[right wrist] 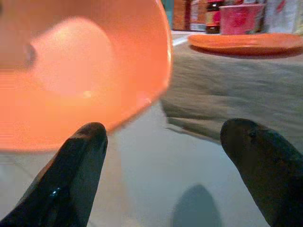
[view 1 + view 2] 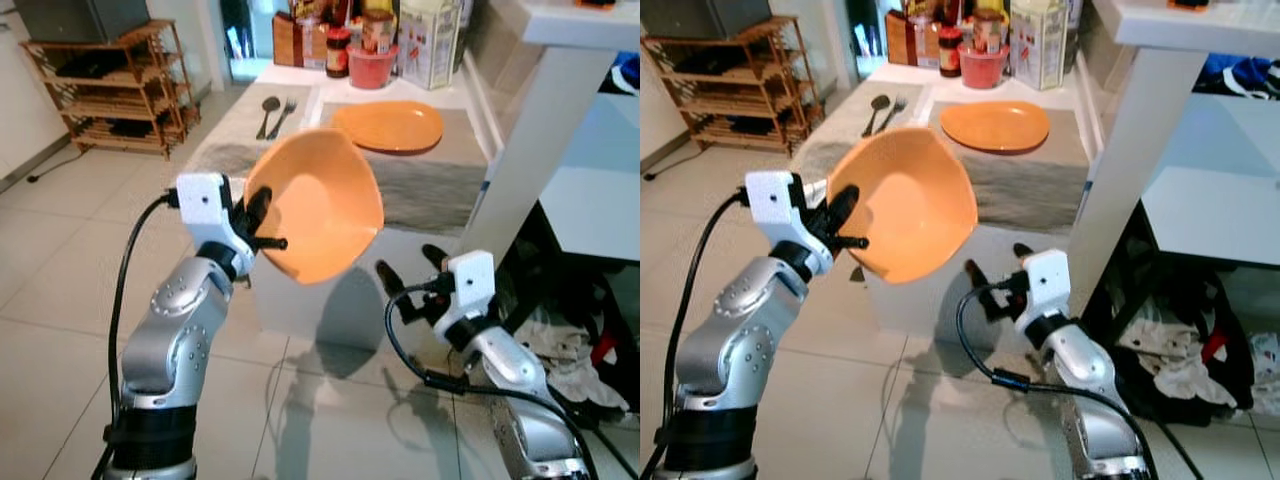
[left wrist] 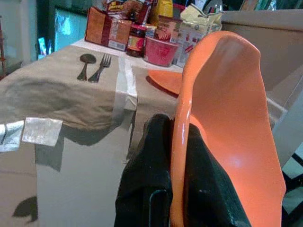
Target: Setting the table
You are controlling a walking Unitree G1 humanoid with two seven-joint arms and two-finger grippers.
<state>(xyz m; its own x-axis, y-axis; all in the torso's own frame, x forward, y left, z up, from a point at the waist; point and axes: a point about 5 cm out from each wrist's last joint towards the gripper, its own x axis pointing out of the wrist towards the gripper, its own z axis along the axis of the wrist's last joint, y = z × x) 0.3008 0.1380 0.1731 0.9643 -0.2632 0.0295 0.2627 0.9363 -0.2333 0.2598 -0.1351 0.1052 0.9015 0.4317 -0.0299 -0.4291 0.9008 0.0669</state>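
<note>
My left gripper (image 2: 262,222) is shut on the rim of an orange bowl (image 2: 322,203), held tilted on its side in the air just short of the table's near edge. In the left wrist view the two black fingers (image 3: 151,179) pinch the bowl's rim (image 3: 227,118). An orange plate (image 2: 389,126) lies on a grey placemat (image 2: 430,180) on the table. A spoon (image 2: 268,112) and a fork (image 2: 284,115) lie on the mat to its left. My right gripper (image 2: 410,263) is open, low and in front of the table, below the bowl.
Jars, a red cup (image 2: 372,66) and cartons stand at the table's far end. A white shelf unit (image 2: 560,120) is close on the right, with clothes (image 2: 570,350) on the floor. A wooden rack (image 2: 115,90) stands at far left. Tiled floor lies below.
</note>
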